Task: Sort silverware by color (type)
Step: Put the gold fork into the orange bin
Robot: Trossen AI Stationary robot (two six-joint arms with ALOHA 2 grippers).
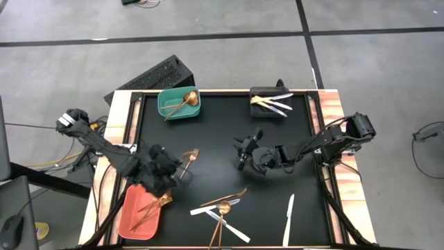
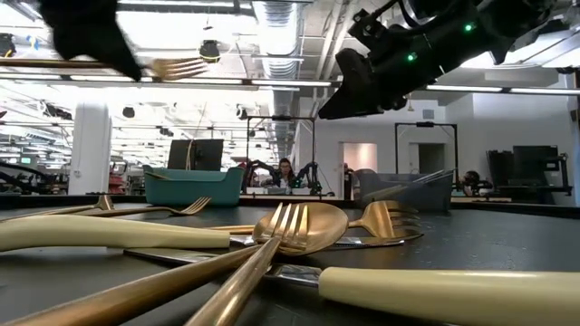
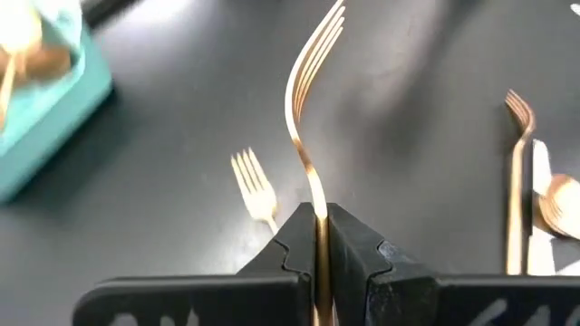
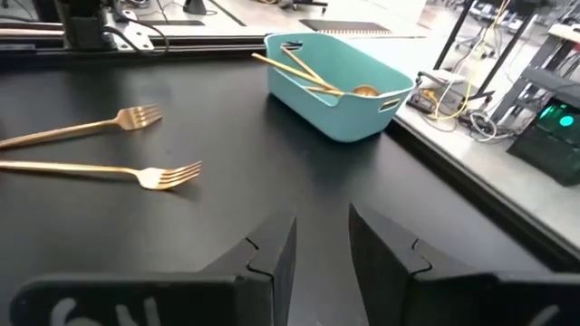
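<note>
Left gripper [image 3: 319, 237] is clenched on a thin gold metal fork [image 3: 304, 118], lifted above the black mat just right of the salmon rectangular plastic bin [image 1: 132, 217]. Farther right of that bin, a mixed heap of gold and white-handled cutlery [image 1: 222, 208] lies loose; beyond it the right gripper [image 4: 322, 240] hovers released, holding nothing

A robotics lab or open industrial workspace. Seen across the black desk [image 2: 507, 237]: exposed ceiling ducts [image 2: 281, 23] and strip lighting, white columns [image 2: 89, 145], rows of monitors [image 2: 195, 154] and further robot arms [image 2: 313, 172], with a person [image 2: 286, 170] seated far back. From above: bare grey concrete floor [image 1: 374, 62] crossed by dark tape lines [image 1: 208, 38], loose cables [image 1: 423, 135] beside the wood-edged desk. Green-lit electronics [image 4: 553, 127] alongside.
</note>
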